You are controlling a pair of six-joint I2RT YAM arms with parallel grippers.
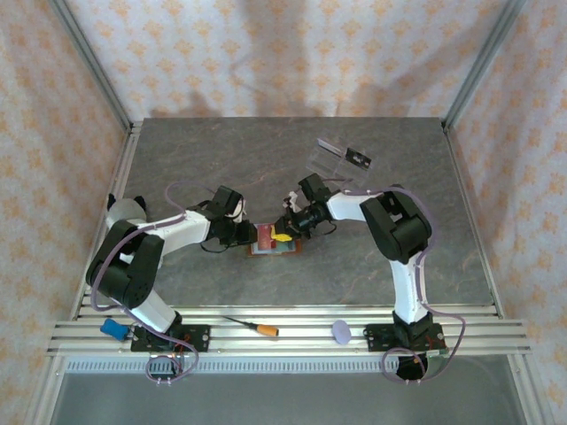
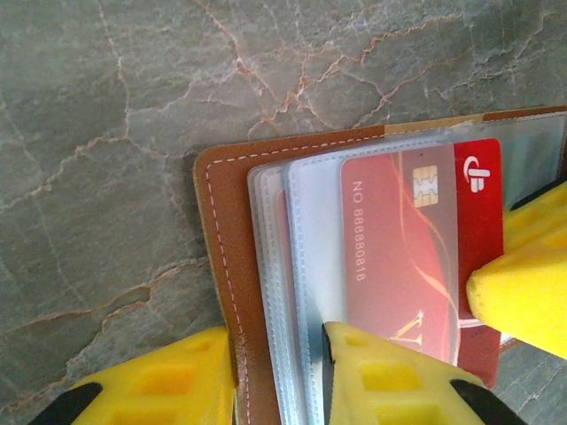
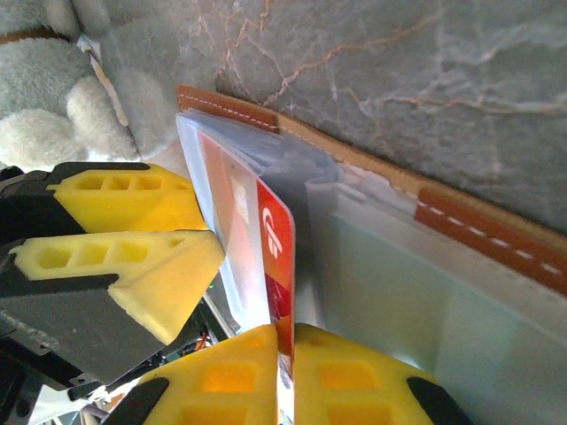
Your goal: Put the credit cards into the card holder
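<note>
Grey marbled table (image 1: 195, 159), orange-patterned curtain walls (image 1: 266, 53) hanging round it on three sides. Both arms are meeting at the middle of the table.

- Right gripper (image 3: 285, 341): fingers are just opening around the bottom edge of the red credit card (image 3: 276, 248), which is on edge.
- The card is sitting partway inside one of the clear sleeves (image 2: 310, 266). Its chip side is showing through the plastic, and the strip with the logo is sticking out bare.
- Left gripper (image 2: 279, 381): jaws are part open around the card holder's edge. The brown stitched cover edge and a few sleeves are sitting between the two yellow fingers.
- One yellow finger of the right gripper is touching the card's exposed end, seen from the left wrist.
- The card holder is lying open and flat on the table, between the two grippers.

Further out: a clear tray (image 1: 332, 158) is lying well apart toward the far right. A screwdriver (image 1: 252, 328) and a purple disc (image 1: 341, 331) are resting on the near rail.
</note>
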